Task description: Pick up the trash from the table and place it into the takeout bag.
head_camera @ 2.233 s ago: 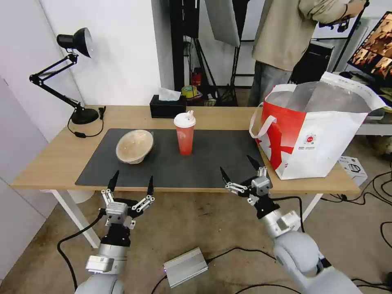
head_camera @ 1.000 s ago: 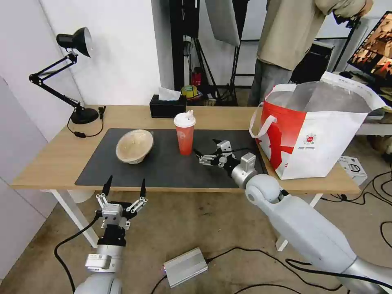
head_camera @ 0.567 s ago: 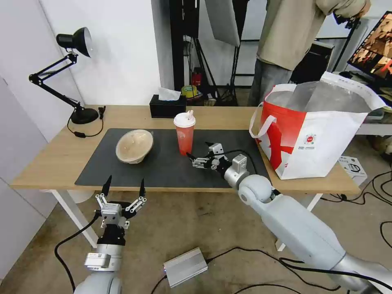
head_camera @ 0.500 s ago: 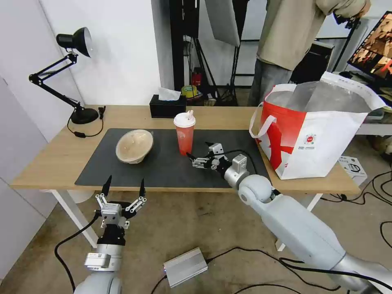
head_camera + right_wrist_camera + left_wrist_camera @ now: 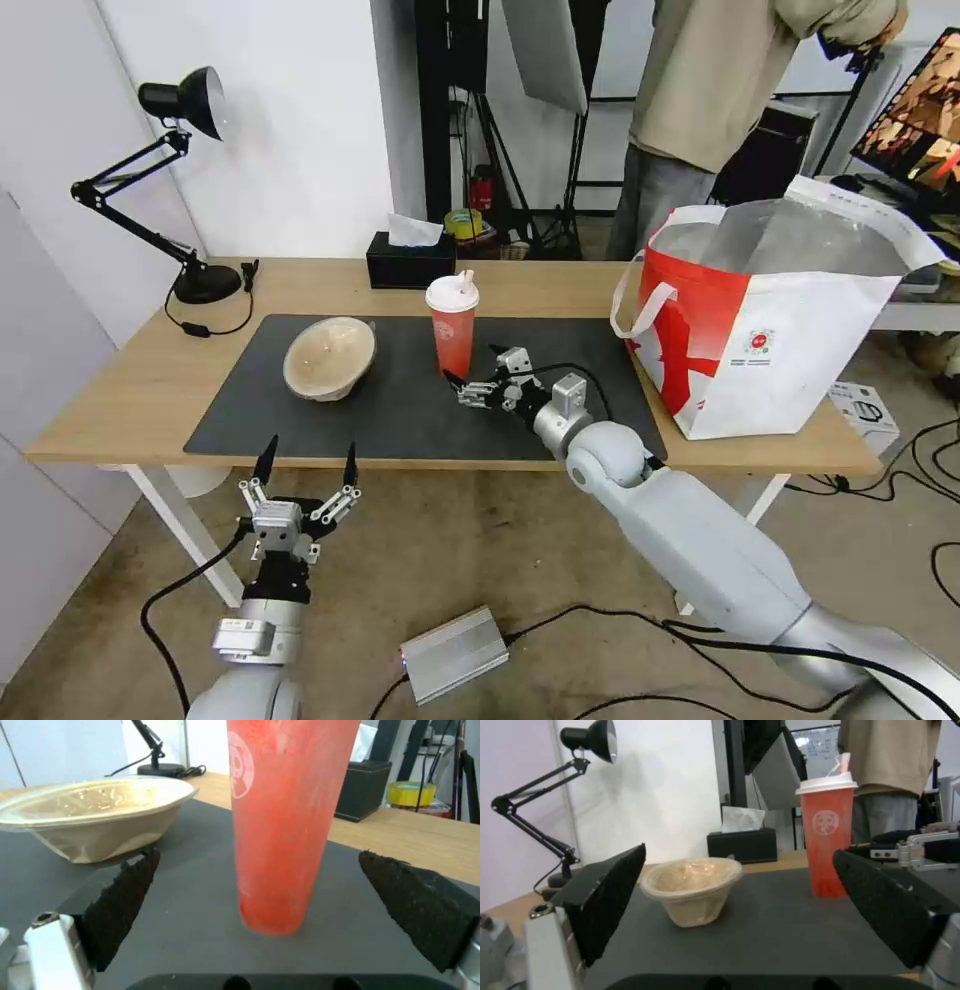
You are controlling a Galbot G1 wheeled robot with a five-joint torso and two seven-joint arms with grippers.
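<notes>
The trash on the table (image 5: 120, 400) is a red drink cup (image 5: 452, 338) with a white lid and a beige lidded bowl (image 5: 329, 358), both on the dark mat (image 5: 400, 415). My right gripper (image 5: 471, 364) is open just right of the cup's base, low over the mat. In the right wrist view the cup (image 5: 280, 832) stands ahead between the spread fingers (image 5: 125, 896), untouched. My left gripper (image 5: 310, 450) hangs open in front of the table's front edge, facing the bowl (image 5: 692, 890). The takeout bag (image 5: 780, 330) stands open at the table's right end.
A black tissue box (image 5: 410, 265) sits at the table's back edge behind the cup. A black desk lamp (image 5: 205, 285) stands at the back left. A silver box (image 5: 455, 655) and cables lie on the floor. A person stands behind the table.
My right arm came down from the table's front edge, then reached left across the mat up to the cup. My left gripper sank slightly and stays open.
</notes>
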